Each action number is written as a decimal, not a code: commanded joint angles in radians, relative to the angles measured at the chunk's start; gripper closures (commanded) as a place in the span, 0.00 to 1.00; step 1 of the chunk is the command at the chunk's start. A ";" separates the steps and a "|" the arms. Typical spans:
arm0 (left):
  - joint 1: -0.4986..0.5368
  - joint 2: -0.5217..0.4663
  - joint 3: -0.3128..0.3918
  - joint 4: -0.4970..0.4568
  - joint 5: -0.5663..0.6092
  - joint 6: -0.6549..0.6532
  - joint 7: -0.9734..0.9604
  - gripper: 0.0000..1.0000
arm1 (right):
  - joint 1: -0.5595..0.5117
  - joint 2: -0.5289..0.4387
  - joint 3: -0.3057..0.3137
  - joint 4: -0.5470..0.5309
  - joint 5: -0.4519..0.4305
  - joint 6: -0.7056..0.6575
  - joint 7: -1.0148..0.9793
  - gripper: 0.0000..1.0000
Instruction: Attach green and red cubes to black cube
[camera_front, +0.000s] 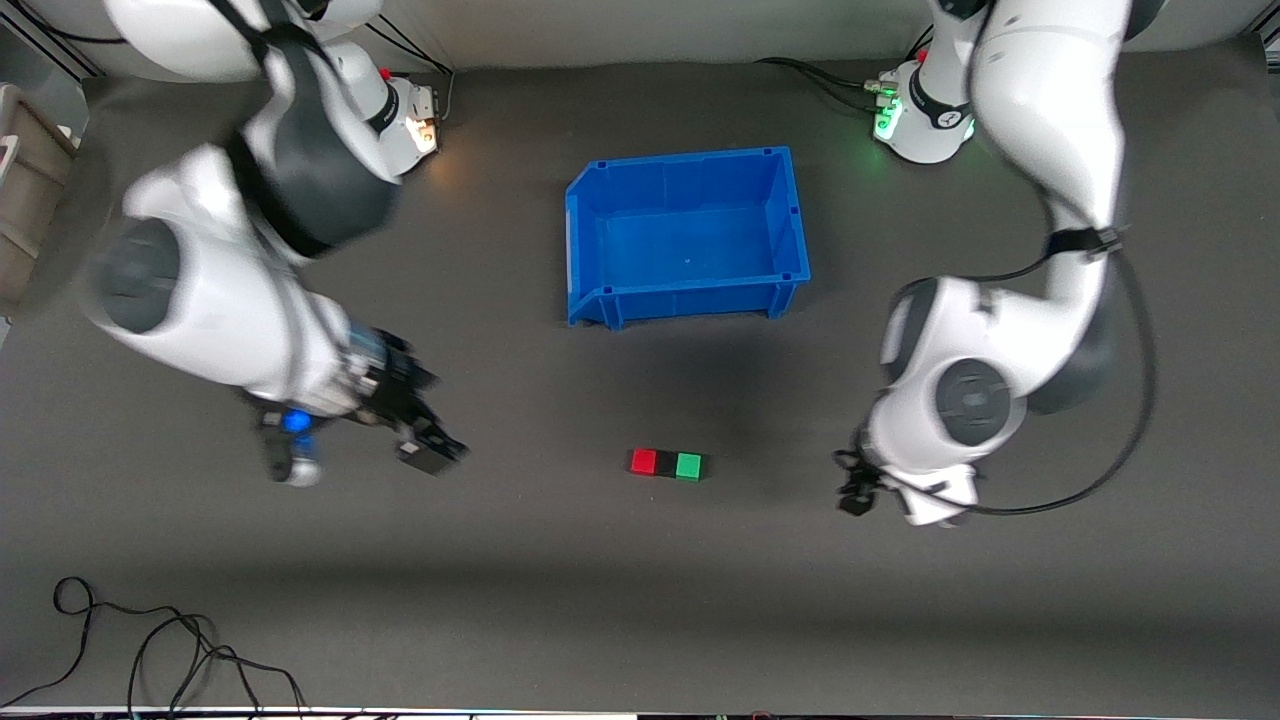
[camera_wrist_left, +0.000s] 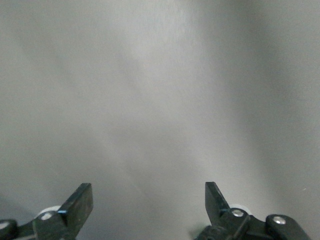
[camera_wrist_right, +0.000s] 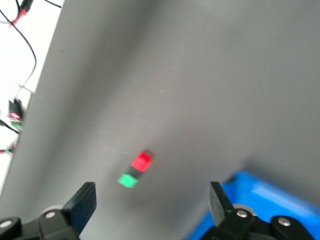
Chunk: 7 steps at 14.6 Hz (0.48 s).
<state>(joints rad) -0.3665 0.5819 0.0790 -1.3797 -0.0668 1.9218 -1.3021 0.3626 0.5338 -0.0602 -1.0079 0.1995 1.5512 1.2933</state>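
Observation:
The red cube (camera_front: 643, 461), the black cube (camera_front: 666, 463) and the green cube (camera_front: 688, 466) sit side by side in one row on the dark table, black in the middle and touching both. The right wrist view shows the red cube (camera_wrist_right: 142, 160) and green cube (camera_wrist_right: 128, 180) with the black cube (camera_wrist_right: 135, 171) between them. My right gripper (camera_front: 432, 452) (camera_wrist_right: 152, 202) hovers open and empty toward the right arm's end, apart from the row. My left gripper (camera_front: 857, 492) (camera_wrist_left: 149, 200) is open over bare table toward the left arm's end, holding nothing.
A blue bin (camera_front: 690, 298) (camera_wrist_right: 270, 197) stands empty farther from the front camera than the cubes. Black cables (camera_front: 150, 650) lie near the table's front edge at the right arm's end. A brown box (camera_front: 30, 190) sits off the table's edge there.

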 joint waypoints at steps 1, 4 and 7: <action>0.064 -0.267 -0.007 -0.354 0.018 0.129 0.293 0.00 | -0.072 -0.081 -0.003 -0.034 0.015 -0.127 -0.278 0.00; 0.158 -0.396 -0.008 -0.455 0.018 0.070 0.640 0.00 | -0.157 -0.127 -0.006 -0.034 -0.002 -0.236 -0.553 0.00; 0.214 -0.480 -0.005 -0.458 0.035 -0.036 0.938 0.00 | -0.208 -0.175 -0.020 -0.046 -0.066 -0.307 -0.864 0.00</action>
<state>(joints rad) -0.1792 0.1953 0.0842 -1.7797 -0.0539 1.9207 -0.5176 0.1630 0.4100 -0.0718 -1.0096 0.1824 1.2722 0.6102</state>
